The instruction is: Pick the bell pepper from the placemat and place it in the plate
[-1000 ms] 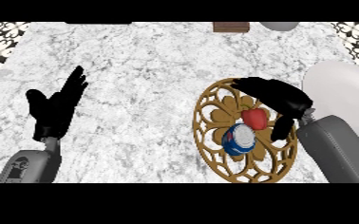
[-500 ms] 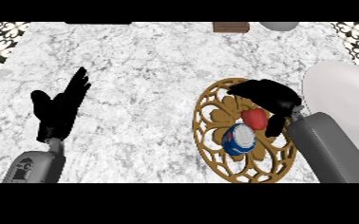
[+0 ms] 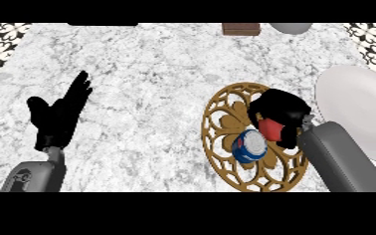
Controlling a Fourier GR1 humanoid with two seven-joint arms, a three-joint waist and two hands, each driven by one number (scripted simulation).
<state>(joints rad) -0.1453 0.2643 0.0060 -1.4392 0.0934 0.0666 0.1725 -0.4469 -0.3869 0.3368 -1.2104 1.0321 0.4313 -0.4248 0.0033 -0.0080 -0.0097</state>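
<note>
1. The right hand (image 3: 279,108) is bent down over the bell pepper (image 3: 270,128), fingers and thumb curled round its top, so only the red lower part shows.
2. A second ago the fingers reached out flatter across the mat; since then they have folded in and closed over the pepper, and the wrist has come slightly nearer.
3. The bell pepper is still on the placemat (image 3: 208,124), a round gold openwork disc, in nearly the same spot as before, right of centre.
4. Just beside the pepper, at its lower left, a round blue and white container (image 3: 249,146) stands on the mat, unmoved; any lettering on it is too small to read.
5. The white plate (image 3: 352,99) lies to the right of the mat, partly behind the right forearm.
6. The left hand (image 3: 57,117) rests open at the left of the marble counter (image 3: 169,79), fingers straight and pointing up, much as it was earlier.
</note>
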